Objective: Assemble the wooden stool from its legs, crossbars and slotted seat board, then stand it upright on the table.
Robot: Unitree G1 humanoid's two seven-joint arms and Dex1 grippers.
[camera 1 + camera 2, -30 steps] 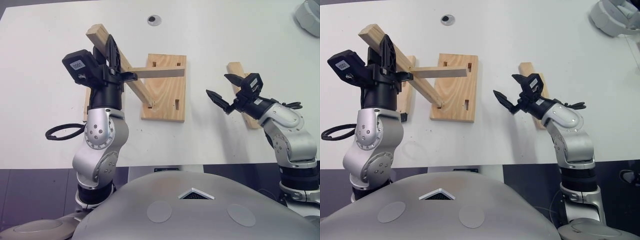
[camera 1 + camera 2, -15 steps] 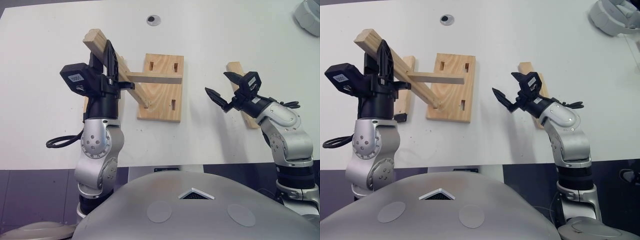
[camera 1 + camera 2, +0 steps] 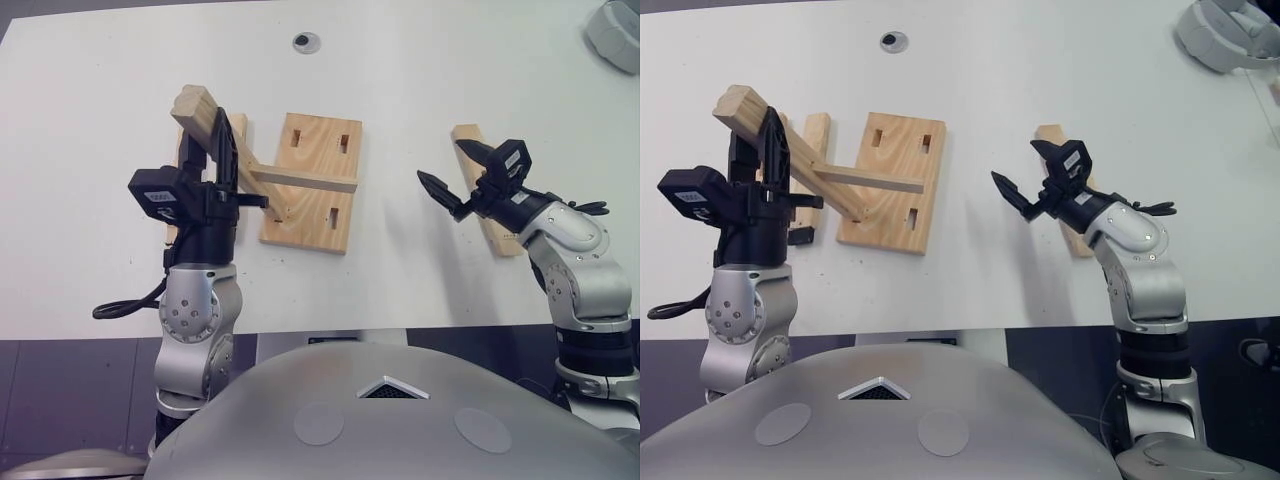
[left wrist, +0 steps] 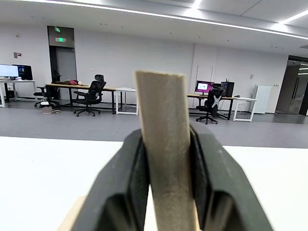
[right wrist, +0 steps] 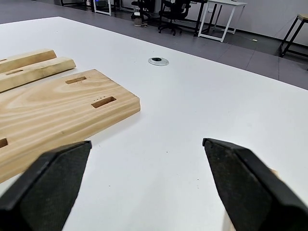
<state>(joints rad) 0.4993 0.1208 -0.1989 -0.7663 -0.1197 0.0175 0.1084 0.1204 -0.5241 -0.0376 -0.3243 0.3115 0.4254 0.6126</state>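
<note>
My left gripper (image 3: pixel 205 125) is shut on a wooden leg (image 3: pixel 195 102) and holds it slanted above the table. The leg's lower end touches the slotted seat board (image 3: pixel 320 215), which lies flat. A crossbar (image 3: pixel 305 180) sticks out sideways from the held leg over the board. In the left wrist view the leg (image 4: pixel 163 144) sits clamped between both fingers (image 4: pixel 127 183). A second leg (image 3: pixel 238 128) lies behind the left gripper. My right gripper (image 3: pixel 440 160) hovers open and holds nothing, right of the board (image 5: pixel 57 110). A third leg (image 3: pixel 468 138) lies under the right arm.
A round grommet hole (image 3: pixel 308 41) sits at the back middle of the white table (image 3: pixel 400 80). A grey object (image 3: pixel 615 30) is at the back right corner. A black cable (image 3: pixel 125 305) loops off the left arm near the table's front edge.
The left arm has drawn nearer and lower with the leg and crossbar. The seat board has slid left and turned slightly. The right gripper has barely moved.
</note>
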